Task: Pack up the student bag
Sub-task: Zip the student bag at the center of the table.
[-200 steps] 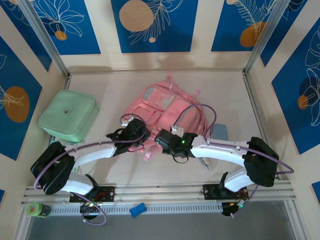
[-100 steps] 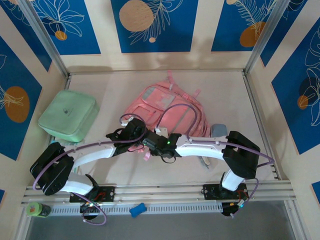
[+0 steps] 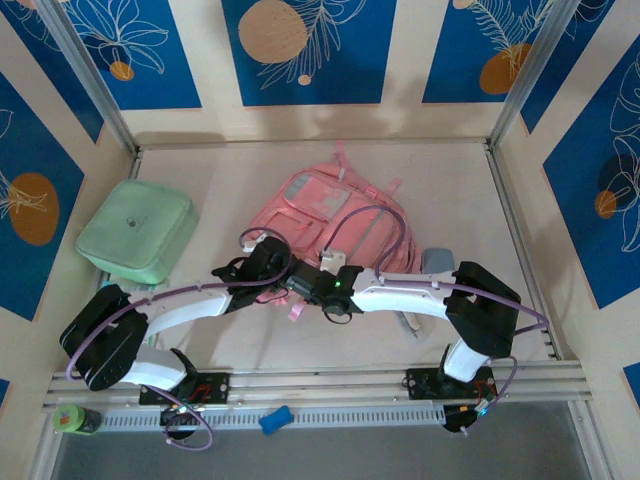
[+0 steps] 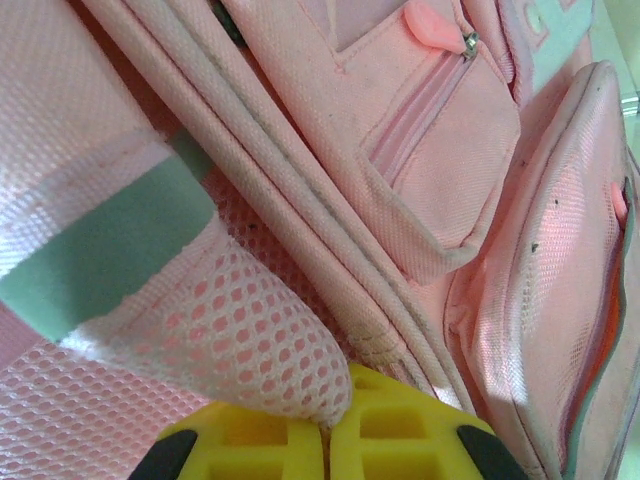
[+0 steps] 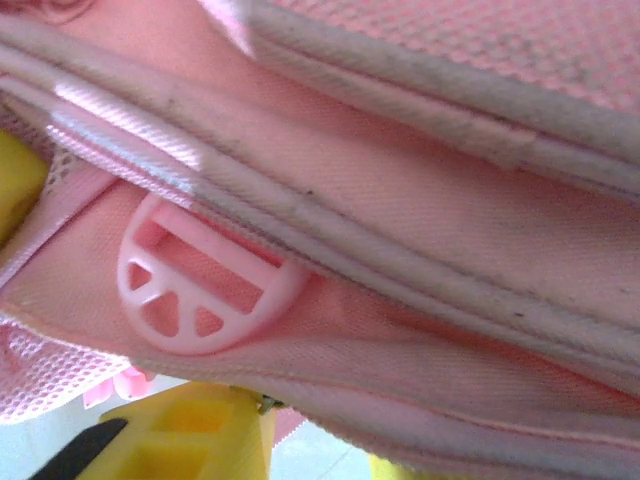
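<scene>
Obs., overhead view: the student bag (image 3: 340,215), a large pink fabric backpack with zip pockets and a pale blue panel, lies flat near the middle of the table (image 3: 230,180), its straps towards 12 o'clock. Both arms meet at its 7 o'clock edge.

Left gripper (image 4: 325,432): jaws clenched. In the left wrist view a fold of the bag's pink mesh runs down into the seam between the yellow pads, so we read it as pinched there.

Right gripper (image 5: 285,450): yellow pads sit either side of the bag's piped edge, just below a round pink plastic buckle (image 5: 205,295). We cannot tell whether the jaws are gripping or merely standing around the fabric.

Progress (our judgement): early.
- The mint green square soft case (image 3: 137,232) sits at 9 o'clock, well apart from the bag and not packed.
- A small grey-blue item (image 3: 438,262) lies just beside the bag at its 4 o'clock side, also outside it.
- The front pocket with the pink zip pull (image 4: 432,25) looks closed.
- We see nothing inside the bag, and cannot say whether the main compartment is open.

Left to do, as we read it: open a compartment, load the loose items, close up.
</scene>
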Controlling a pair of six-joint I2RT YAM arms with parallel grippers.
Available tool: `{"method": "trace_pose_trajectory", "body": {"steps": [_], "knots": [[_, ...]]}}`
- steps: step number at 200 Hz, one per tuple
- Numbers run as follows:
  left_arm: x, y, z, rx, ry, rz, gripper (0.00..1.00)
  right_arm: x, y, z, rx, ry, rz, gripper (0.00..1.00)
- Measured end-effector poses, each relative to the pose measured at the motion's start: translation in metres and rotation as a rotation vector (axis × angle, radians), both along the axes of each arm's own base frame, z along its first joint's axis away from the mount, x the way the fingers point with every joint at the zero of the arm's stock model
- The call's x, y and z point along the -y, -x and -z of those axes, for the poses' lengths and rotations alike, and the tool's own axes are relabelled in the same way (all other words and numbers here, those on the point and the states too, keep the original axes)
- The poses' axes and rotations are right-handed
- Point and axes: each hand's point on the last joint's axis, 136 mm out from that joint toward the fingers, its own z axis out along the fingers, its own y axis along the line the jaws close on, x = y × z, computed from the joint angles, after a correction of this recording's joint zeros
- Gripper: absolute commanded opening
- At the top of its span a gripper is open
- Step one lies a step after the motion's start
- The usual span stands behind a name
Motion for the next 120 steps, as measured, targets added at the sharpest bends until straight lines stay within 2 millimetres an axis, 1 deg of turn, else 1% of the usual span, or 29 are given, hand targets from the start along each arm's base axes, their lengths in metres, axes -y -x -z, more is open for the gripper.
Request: {"method": "trace_pose_trajectory", "body": {"steps": [24,46,76,101,120], "knots": [[0.0007,0.0001,-0.0004,-0.002,0.005,0.000,0.00,0.0032,0.0002,0.0007,-0.003,0.005,0.017,0.24],[0.0006,0.0000,-0.0004,-0.001,0.005,0.000,0.00,0.0026,-0.0006,0.0002,0.003,0.007,0.010,0.26],[0.0005,0.0000,-0.0007,0.000,0.005,-0.001,0.00,0.0008,-0.0025,0.0031,0.012,0.036,-0.029,0.21],[0.0002,-0.0003,-0.0010,0.001,0.005,-0.002,0.00,-0.0021,-0.0045,0.0067,0.019,0.071,-0.075,0.21],[-0.0001,-0.0006,-0.0031,0.006,0.008,-0.004,0.00,-0.0054,-0.0062,0.0054,0.033,0.081,-0.114,0.19]]}}
